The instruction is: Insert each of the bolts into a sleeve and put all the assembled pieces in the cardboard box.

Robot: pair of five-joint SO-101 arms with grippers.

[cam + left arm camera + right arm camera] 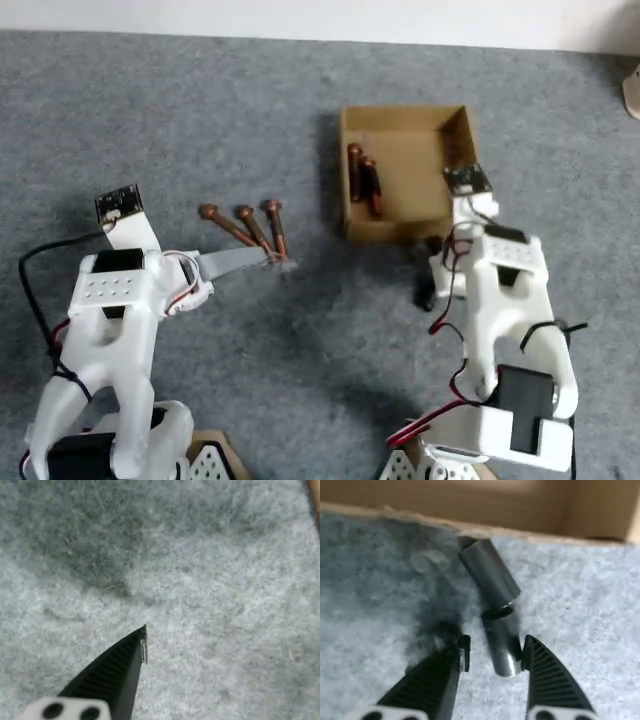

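Grey felt (300, 340) is spread under everything; on it, just outside the near wall of the cardboard box (392, 231), a dark sleeve (501, 647) is bracketed by the right gripper (496, 641). That gripper is about half open, with one finger (540, 675) touching the sleeve's side and the other a little clear; nothing is gripped. A second sleeve (487, 575) is laid end to end with the first, its far end at the foot of the box wall. Inside the box, two assembled pieces (364, 178) are seen side by side, close to the wall on the left arm's side, with copper heads toward the far wall. Well off to that side, three bare bolts (250, 225) are fanned on the felt, heads away and tips drawn together. The left gripper (272, 260) is set low right at those tips; it is wide open.
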